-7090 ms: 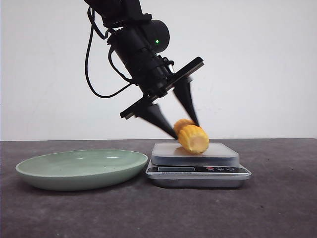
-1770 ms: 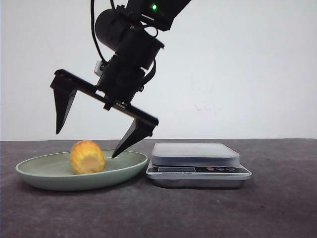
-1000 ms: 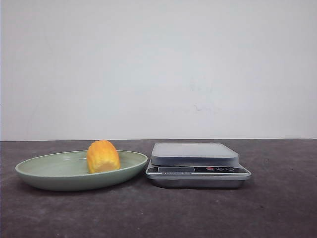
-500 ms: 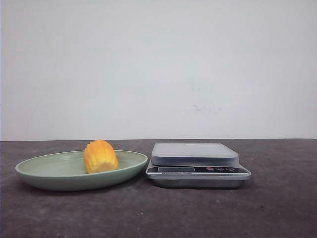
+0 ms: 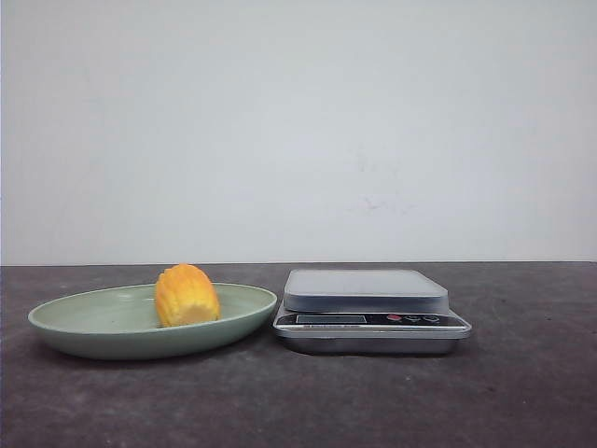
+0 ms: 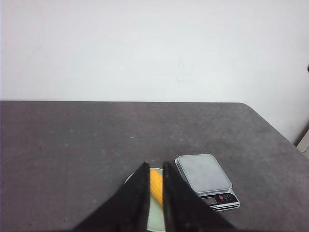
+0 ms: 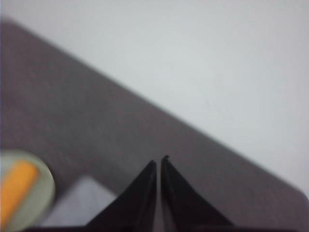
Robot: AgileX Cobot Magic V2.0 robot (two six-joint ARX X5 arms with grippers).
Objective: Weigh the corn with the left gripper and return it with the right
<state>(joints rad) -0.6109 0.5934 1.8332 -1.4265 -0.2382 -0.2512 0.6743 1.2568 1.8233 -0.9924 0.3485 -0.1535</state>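
The corn [image 5: 187,295] lies on its side in the pale green plate [image 5: 84,327], slightly right of the plate's middle. It is a long orange-yellow cob piece with ribbed kernel rows; from the left wrist view its long axis runs near to far, with one end facing the front camera. The plate is shallow, round and smooth with a matte glaze. Just to its right, nearly touching the rim, sits a kitchen scale [image 5: 371,310]: a rounded grey platform over a shiny metal base with a small display and buttons on the near edge. Both rest on a dark, speckled table [image 5: 298,401]. The left gripper [image 6: 154,166] is held high, well back from the plate, black pointed fingers nearly together, holding nothing. The right gripper [image 7: 158,160], also aloft, has its fingertips closed together, empty.
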